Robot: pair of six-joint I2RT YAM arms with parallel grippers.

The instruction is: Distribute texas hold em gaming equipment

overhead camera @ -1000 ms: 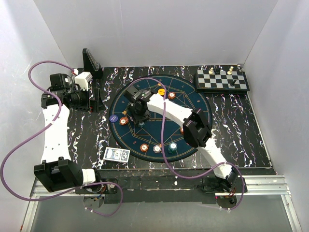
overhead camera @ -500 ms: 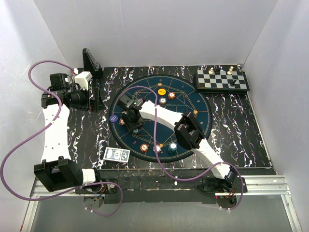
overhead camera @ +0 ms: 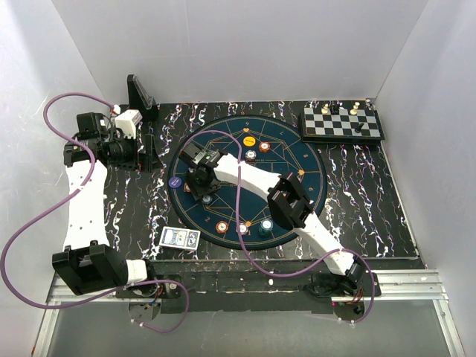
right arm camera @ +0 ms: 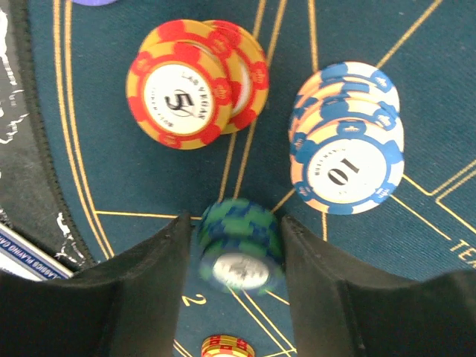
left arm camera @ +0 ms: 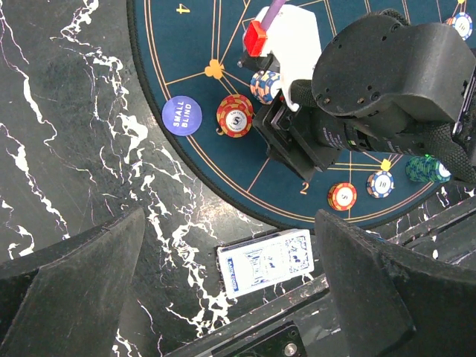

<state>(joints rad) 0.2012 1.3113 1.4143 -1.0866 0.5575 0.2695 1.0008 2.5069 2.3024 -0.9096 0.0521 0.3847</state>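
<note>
Though blurry, teal chip between fingers

The round mat looks like matt cloth printed with gold lines, on a table top of black, white-veined marbling with a faint sheen. The red-and-orange chips and blue-and-white chips are smooth, glossy plastic with printed centre labels. The fingers of the right gripper are matt black plastic, the left arm link smooth white plastic, and the rail at the bottom of the top view brushed metal.
</note>
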